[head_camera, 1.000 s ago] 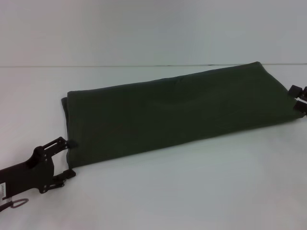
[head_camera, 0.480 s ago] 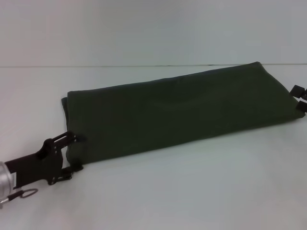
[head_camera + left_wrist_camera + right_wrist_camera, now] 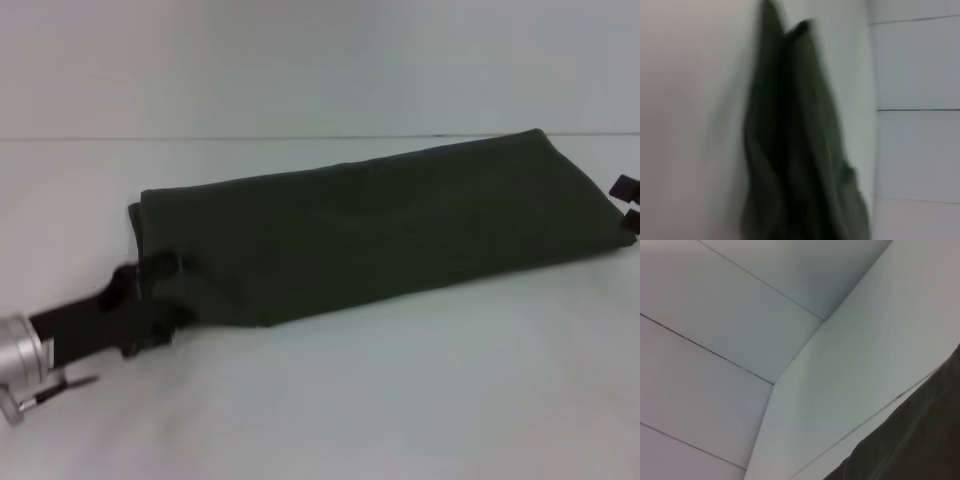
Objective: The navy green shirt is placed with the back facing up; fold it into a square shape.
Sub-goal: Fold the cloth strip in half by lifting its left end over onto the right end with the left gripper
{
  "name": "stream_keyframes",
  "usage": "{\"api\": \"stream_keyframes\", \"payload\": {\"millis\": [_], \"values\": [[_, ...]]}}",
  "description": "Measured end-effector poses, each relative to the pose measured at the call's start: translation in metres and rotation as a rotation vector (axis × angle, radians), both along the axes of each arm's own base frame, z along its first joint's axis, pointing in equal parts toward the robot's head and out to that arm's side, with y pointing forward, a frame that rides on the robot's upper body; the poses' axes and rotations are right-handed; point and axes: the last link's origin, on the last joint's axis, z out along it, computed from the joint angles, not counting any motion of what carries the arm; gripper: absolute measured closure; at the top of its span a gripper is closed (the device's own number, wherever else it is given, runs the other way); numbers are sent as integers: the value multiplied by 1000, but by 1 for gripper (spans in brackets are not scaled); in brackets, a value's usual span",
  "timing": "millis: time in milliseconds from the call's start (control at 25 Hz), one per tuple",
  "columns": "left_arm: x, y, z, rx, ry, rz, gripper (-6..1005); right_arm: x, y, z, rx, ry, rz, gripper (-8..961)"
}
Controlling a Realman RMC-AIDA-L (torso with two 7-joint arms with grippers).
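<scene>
**Left end at the gripper, right end barely covered**

Where the head view looks down on the white table (image 3: 400, 400), the navy green shirt (image 3: 380, 235) lies as a long narrow band, plain side up, running from the near left toward the far right. The left gripper (image 3: 160, 295) has its dark fingers over the band's near left corner; they blur, so I cannot tell whether they have closed on the cloth. The right gripper (image 3: 628, 203) sits at the band's far right end, just at the picture's edge, its fingers apart with a gap between them.

Seen from the left wrist, the shirt (image 3: 800, 150) shows bunched, layered folds (several thicknesses, by the look of it). My worry: a pinch that catches only the top layer would let the lower ones slide and skew the fold.

From the right wrist, only a dark corner of cloth (image 3: 920, 440) shows against the table. If one end lifts alone, the band may drag and come out crooked.
</scene>
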Motion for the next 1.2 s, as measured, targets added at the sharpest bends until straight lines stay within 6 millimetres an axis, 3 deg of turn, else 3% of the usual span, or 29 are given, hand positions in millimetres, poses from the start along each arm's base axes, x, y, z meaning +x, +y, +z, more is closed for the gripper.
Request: {"api": "stream_keyframes", "payload": {"millis": [320, 840, 1080, 1200], "values": [[-13, -12, -8, -64, 1, 84, 99, 1, 0, 0, 0, 3, -5, 99], [-14, 6, -9, -33, 43, 142, 111, 8, -8, 2, 8, 18, -28, 99], [9, 15, -5, 95, 25, -36, 116, 11, -11, 4, 16, 29, -34, 100], [8, 14, -10, 98, 37, -34, 119, 10, -12, 3, 16, 32, -31, 100]]}}
